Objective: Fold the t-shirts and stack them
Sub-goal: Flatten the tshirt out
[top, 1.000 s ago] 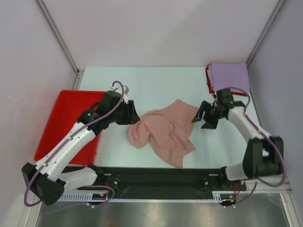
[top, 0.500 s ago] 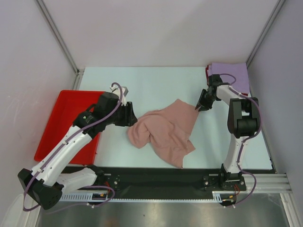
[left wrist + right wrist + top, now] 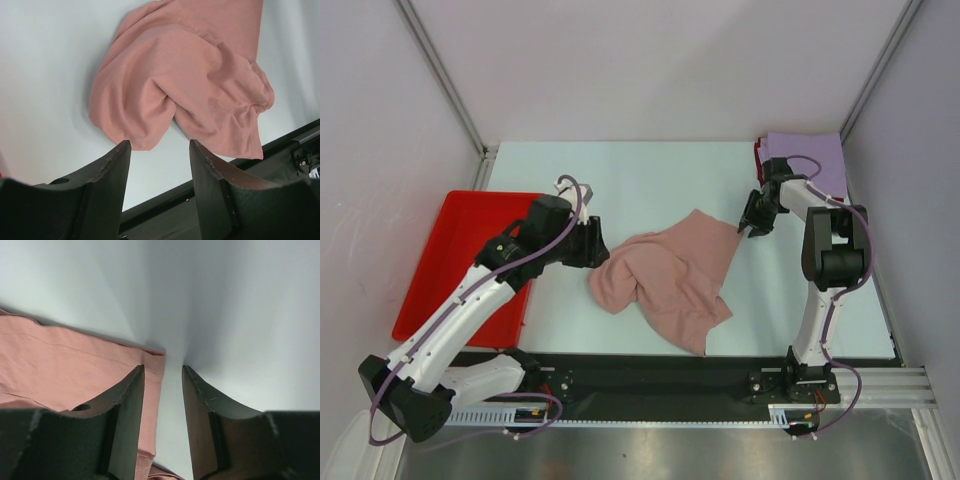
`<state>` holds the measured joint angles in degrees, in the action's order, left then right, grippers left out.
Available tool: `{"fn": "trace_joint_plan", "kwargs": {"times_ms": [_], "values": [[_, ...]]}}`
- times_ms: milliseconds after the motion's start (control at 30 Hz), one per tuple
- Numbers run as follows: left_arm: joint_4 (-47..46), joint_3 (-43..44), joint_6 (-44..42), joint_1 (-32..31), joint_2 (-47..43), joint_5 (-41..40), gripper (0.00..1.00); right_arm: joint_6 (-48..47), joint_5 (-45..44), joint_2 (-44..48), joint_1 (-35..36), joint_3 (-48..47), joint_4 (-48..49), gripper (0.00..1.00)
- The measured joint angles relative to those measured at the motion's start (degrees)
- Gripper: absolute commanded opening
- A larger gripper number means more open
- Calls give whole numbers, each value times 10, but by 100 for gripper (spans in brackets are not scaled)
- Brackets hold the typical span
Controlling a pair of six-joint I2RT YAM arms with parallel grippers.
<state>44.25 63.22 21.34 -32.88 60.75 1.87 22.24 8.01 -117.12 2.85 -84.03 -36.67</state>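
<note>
Hovering at the corner of the tee [image 3: 670,280], the right gripper [image 3: 162,371] (spread, like the left gripper [image 3: 157,147]) should be closed low on the hem.

Red tray [image 3: 435,250] at left, pale table [image 3: 650,175], black rail [image 3: 650,372], possibly metal

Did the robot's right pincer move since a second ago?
Yes. The right pincer moved toward the far side, closer to the folded lavender t-shirt, and now sits at the far corner of the pink t-shirt.
</note>
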Motion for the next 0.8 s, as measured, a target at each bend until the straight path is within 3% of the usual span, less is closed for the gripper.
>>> {"fn": "trace_joint_plan", "kwargs": {"times_ms": [267,467,633,800], "values": [[0,0,0,0,0,0,57,2,22,-20,-2,-22,12,31],[0,0,0,0,-4,0,57,6,26,-26,8,-23,21,2],[0,0,0,0,-16,-1,57,4,7,-32,20,-49,-8,0],[0,0,9,0,-33,-13,56,-3,-30,-38,65,-225,-135,0]]}}
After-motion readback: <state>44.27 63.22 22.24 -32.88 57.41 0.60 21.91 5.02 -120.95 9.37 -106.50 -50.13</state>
